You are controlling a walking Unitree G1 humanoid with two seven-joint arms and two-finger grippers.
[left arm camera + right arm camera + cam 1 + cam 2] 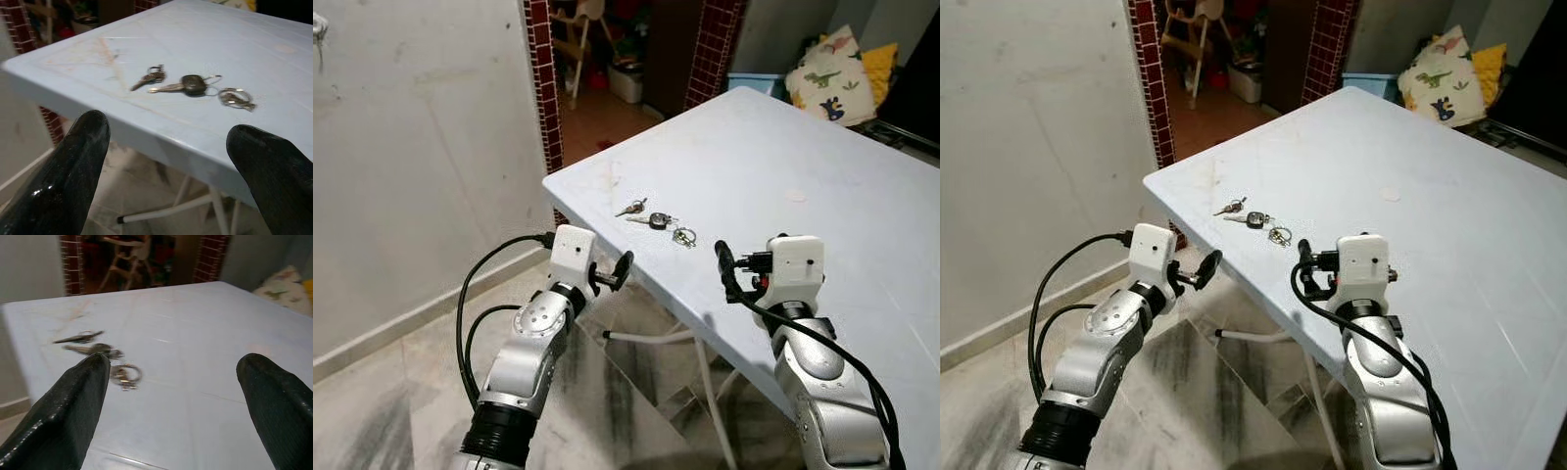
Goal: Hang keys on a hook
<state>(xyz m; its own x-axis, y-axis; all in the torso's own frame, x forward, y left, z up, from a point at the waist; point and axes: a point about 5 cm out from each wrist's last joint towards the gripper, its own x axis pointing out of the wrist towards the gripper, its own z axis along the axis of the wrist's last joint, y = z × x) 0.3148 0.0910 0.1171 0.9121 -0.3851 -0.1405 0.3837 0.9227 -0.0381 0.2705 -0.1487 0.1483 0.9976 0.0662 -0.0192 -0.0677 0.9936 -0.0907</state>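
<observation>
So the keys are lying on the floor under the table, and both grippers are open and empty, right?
Not quite. The keys lie on top of the table, near its corner, as the left eye view shows. The rest holds: left gripper and right gripper are open and empty.

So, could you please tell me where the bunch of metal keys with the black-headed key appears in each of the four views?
Left eye view: the bunch of metal keys lies near the corner of the pale blue plastic table.
Right eye view: just left of centre, by that corner.
Left wrist view: upper middle, past the table edge.
Right wrist view: left of centre, partly behind one black finger.
Shared landmark: the red brick doorway beyond the corner.
</observation>
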